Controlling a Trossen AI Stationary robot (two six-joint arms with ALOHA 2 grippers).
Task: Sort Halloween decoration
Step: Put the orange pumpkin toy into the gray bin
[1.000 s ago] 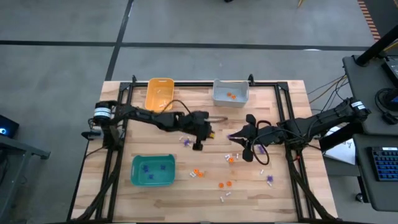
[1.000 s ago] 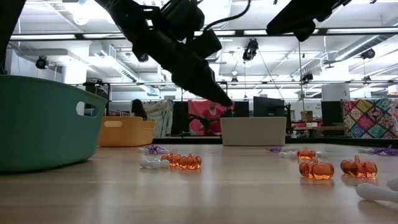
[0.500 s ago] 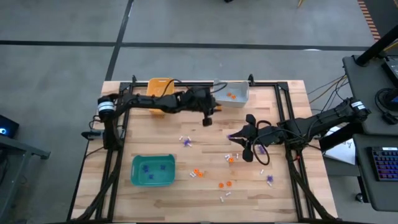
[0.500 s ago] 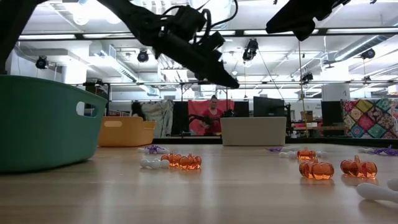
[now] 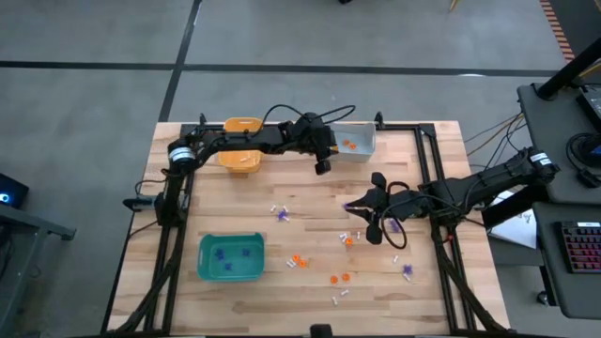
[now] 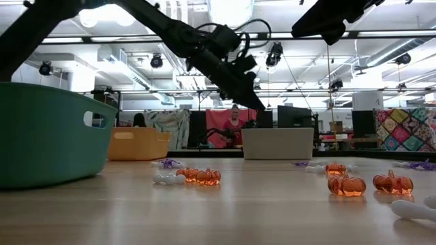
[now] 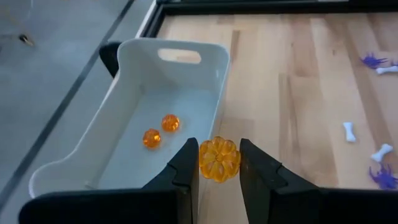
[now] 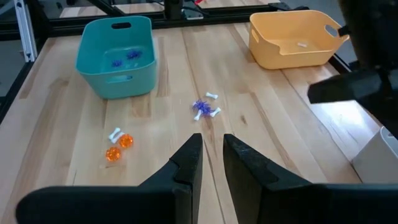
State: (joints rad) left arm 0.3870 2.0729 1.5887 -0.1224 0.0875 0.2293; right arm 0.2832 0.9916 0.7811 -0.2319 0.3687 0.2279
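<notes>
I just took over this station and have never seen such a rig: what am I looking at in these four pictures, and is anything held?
Two dark robot arms work at a wooden table. One camera looks down from above, one sits at table-top height, and one rides on each wrist. The left gripper holds an orange pumpkin between its fingers, at the grey bin, which already holds two. The right gripper waits mid-table, holding nothing. Purple spiders lie in the teal bin, a white bone in the yellow bin; more trinkets lie loose on the table.

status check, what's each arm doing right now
Left gripper shut on an orange pumpkin beside the grey bin, two pumpkins inside. Right gripper empty, hovering mid-table. Nothing in the way.
</notes>
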